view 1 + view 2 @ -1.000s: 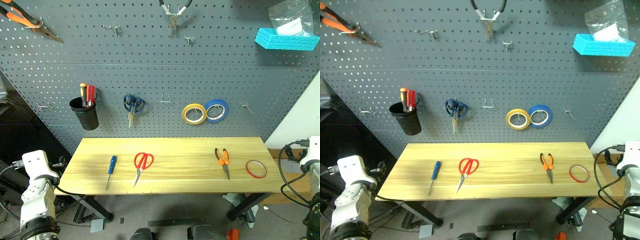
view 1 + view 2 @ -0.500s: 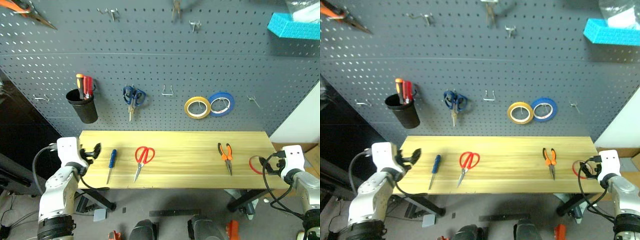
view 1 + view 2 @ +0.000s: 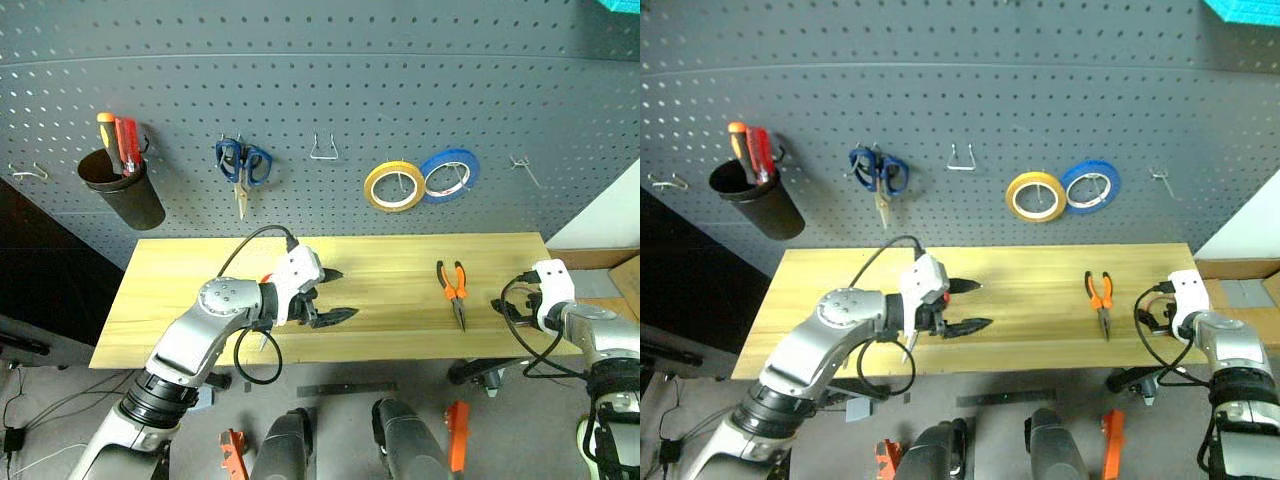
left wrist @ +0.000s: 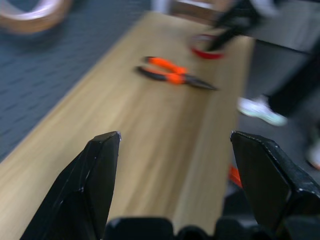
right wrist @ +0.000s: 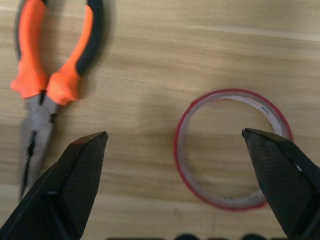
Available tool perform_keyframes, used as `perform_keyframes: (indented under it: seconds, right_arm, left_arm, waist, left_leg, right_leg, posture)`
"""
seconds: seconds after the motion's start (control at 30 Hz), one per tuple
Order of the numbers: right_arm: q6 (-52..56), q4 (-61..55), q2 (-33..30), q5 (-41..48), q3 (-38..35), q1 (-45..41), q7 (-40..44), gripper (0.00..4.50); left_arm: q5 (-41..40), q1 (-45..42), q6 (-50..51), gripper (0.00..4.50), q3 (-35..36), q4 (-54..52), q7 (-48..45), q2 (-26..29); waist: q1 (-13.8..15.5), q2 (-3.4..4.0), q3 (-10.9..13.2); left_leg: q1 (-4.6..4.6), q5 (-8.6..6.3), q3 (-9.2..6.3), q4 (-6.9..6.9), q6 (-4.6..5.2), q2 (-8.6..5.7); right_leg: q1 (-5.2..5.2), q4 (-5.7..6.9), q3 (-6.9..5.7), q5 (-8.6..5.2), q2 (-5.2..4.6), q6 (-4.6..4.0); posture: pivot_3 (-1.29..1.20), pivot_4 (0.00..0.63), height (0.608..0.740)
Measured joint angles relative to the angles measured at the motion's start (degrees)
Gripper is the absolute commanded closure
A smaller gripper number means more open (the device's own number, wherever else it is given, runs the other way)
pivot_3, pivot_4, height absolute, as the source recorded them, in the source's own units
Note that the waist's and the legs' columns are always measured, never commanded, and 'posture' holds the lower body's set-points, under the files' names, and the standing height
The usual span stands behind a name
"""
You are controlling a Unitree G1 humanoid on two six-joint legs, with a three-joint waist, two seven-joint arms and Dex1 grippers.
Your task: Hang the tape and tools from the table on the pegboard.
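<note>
My left gripper (image 3: pixel 335 295) hangs open over the middle of the table (image 3: pixel 400 258), pointing right; its forearm covers most of the red-handled scissors, of which a blade tip (image 3: pixel 908 343) shows. The blue-handled screwdriver is hidden behind that arm. The orange-and-black pliers (image 3: pixel 452 290) lie flat right of centre. Near the table's right end my right gripper (image 3: pixel 513 310) stands open just above the thin red tape ring (image 5: pixel 180 142), with the pliers (image 5: pixel 50 75) beside it. In the left wrist view the open gripper (image 4: pixel 175 137) looks along the table toward the pliers (image 4: pixel 172 75) and the tape (image 4: pixel 207 50). The pegboard (image 3: pixel 300 90) rises behind the table.
On the pegboard hang a black cup (image 3: pixel 120 190) with red and orange screwdrivers, blue-handled scissors (image 3: pixel 240 165), a yellow roll (image 3: pixel 392 187) and a blue roll (image 3: pixel 448 173). Bare hooks (image 3: pixel 323 150) stick out at centre, far right (image 3: pixel 520 165) and far left (image 3: pixel 30 172).
The camera has tilted down. My left arm has swung right from the table's left end to over the scissors. My right gripper has come in over the red tape ring.
</note>
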Motion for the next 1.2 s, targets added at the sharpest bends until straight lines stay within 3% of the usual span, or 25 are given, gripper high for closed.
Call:
perform_keyframes:
  seconds: [0.3, 0.33, 0.4, 0.77, 0.8, 1.0, 1.13, 1.2]
  right_arm:
    - [-8.53, 21.91, -0.14, -7.03, 6.66, -11.26, 3.29, 0.00]
    - [-9.30, 22.75, -0.22, -7.47, 7.00, -11.63, 3.69, 0.18]
    - [-10.62, 24.94, -0.26, -8.53, 7.66, -12.81, 4.50, 0.57]
    - [-10.82, 30.56, 0.08, -10.32, 9.04, -15.85, 7.47, 4.33]
    - [-10.92, 30.73, 0.15, -10.73, 9.04, -15.91, 7.41, 4.46]
    - [-12.96, 25.63, -0.42, -11.22, 8.98, -12.00, 6.94, 4.46]
    - [-10.98, 8.75, -2.68, -10.60, 8.19, -0.16, 7.93, 4.46]
    - [-8.03, -7.64, -4.32, -9.86, 5.21, 9.98, 6.94, 4.46]
  left_arm:
    - [4.51, -4.98, -6.59, 0.75, -5.71, 3.54, -5.77, -2.38]
    - [4.85, -5.05, -7.06, 0.73, -5.87, 3.75, -5.84, -2.52]
    - [5.40, -5.22, -7.77, 0.71, -5.94, 4.11, -6.17, -3.24]
    - [6.51, -5.71, -8.82, 0.71, -5.99, 5.07, -7.51, -4.29]
    - [6.53, -5.76, -8.96, 0.71, -5.99, 5.25, -7.65, -4.35]
    - [4.95, -5.81, -6.99, 0.71, -5.97, 5.01, -8.42, -5.47]
    - [3.55, -5.86, -5.66, 0.71, -5.65, 3.81, -8.22, -6.25]
    - [3.05, -6.56, -5.51, 0.71, -5.07, 3.90, -7.42, -8.08]
  waist:
    - [-0.05, -0.32, 1.33]
    - [-0.05, -0.33, 1.33]
    - [-0.02, -0.34, 1.33]
    - [0.07, -0.39, 1.31]
    - [0.08, -0.40, 1.30]
    - [0.24, -0.53, 1.24]
    - [0.40, -0.39, 1.32]
    - [0.43, -0.07, 1.48]
  left_leg:
    - [-0.10, -0.02, 0.10, 0.10, 0.03, -0.04]
    - [-0.09, -0.02, 0.08, 0.10, 0.03, -0.04]
    - [-0.09, -0.02, 0.06, 0.11, 0.03, -0.04]
    - [-0.08, -0.02, 0.01, 0.18, 0.03, -0.04]
    - [-0.08, -0.02, 0.02, 0.18, 0.03, -0.04]
    - [-0.10, -0.02, -0.04, 0.19, 0.03, -0.06]
    - [-0.22, -0.02, -0.17, 0.17, 0.02, -0.09]
    - [-0.38, -0.03, -0.27, 0.19, 0.01, -0.15]
  right_leg:
    - [-0.02, -0.09, 0.08, -0.02, -0.14, 0.10]
    - [-0.02, -0.09, 0.07, -0.03, -0.14, 0.12]
    - [-0.02, -0.07, 0.05, -0.07, -0.13, 0.19]
    - [0.03, -0.05, 0.04, -0.06, -0.14, 0.25]
    - [0.03, -0.05, 0.04, -0.06, -0.14, 0.26]
    - [0.05, -0.07, -0.01, -0.08, -0.14, 0.29]
    - [-0.04, -0.05, -0.12, -0.10, -0.19, 0.32]
    - [-0.14, -0.03, -0.19, -0.16, -0.25, 0.44]
  posture:
    - [-0.12, 0.307, 0.740]
    - [-0.12, 0.306, 0.740]
    - [-0.12, 0.303, 0.740]
    - [-0.11, 0.288, 0.740]
    - [-0.11, 0.283, 0.740]
    - [-0.12, 0.291, 0.740]
    - [-0.15, 0.301, 0.740]
    - [-0.16, 0.302, 0.740]
